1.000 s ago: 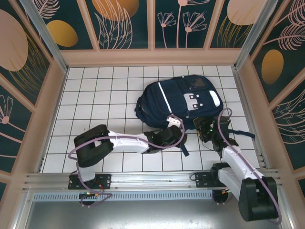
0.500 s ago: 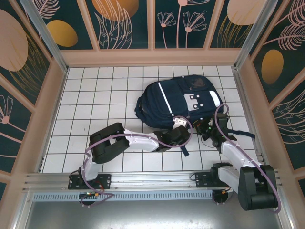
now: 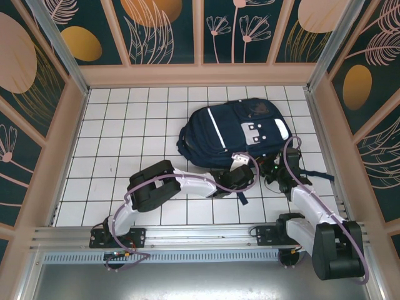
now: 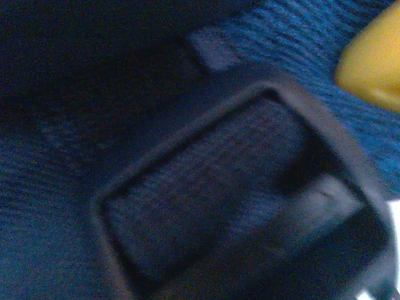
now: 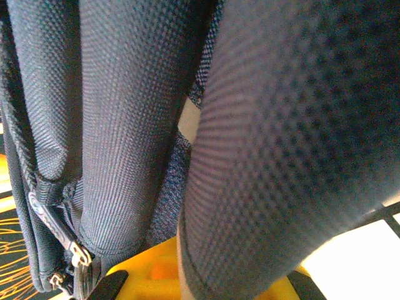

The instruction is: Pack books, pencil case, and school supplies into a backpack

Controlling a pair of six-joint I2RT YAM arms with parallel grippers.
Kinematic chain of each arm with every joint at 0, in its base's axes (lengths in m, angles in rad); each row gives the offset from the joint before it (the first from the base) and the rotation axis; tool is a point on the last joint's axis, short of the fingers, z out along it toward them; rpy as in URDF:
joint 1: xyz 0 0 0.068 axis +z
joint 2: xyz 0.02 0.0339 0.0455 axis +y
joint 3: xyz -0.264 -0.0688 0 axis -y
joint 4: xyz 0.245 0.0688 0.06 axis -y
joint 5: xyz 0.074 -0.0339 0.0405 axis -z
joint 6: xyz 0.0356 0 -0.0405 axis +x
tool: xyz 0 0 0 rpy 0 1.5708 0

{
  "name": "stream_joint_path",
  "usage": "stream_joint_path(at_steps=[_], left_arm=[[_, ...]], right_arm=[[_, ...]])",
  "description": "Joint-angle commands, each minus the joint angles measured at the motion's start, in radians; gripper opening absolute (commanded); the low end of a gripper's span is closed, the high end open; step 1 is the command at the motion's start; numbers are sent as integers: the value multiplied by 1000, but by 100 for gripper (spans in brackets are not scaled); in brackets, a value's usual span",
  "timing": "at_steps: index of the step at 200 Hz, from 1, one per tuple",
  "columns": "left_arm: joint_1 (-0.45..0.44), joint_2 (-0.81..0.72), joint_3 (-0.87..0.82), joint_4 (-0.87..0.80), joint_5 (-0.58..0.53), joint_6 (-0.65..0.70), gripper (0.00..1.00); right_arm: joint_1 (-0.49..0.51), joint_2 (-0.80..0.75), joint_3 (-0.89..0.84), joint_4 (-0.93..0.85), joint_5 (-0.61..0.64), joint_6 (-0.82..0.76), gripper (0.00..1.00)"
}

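Note:
The navy backpack [image 3: 231,128] lies flat on the white tiled floor, right of centre. My left gripper [image 3: 240,177] is pressed against its near edge; its fingers are hidden. The left wrist view holds blurred dark fabric [image 4: 62,219] and a rectangular strap buckle [image 4: 206,187]. My right gripper [image 3: 273,170] is at the bag's near right corner, among the straps. A padded mesh strap [image 5: 294,144] runs straight down into its yellow jaw body [image 5: 150,275], and the gripper is shut on it. The books, pencil case and school supplies are out of view.
A second dark strap [image 5: 131,125] and a zipper pull [image 5: 78,253] hang left of the held strap. A loose strap end [image 3: 242,197] trails on the tiles near the left gripper. Patterned walls [image 3: 200,31] enclose the floor; tiles [image 3: 125,125] stretch left of the bag.
The left arm has reached farther right, bringing its gripper to the backpack's near edge. The right gripper has drawn in a little towards the bag's corner and then stayed put.

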Motion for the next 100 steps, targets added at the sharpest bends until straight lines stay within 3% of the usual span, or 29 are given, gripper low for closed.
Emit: stream_joint_path(at_steps=[1,100], left_arm=[[9,-22,7,-23,-54,6,0],[39,-348,-333,-101,-111,-108,0]], right_arm=[[-3,-20,48,-27,-32,-10,0],[-91,14,75,-68,-11,-94,0]])
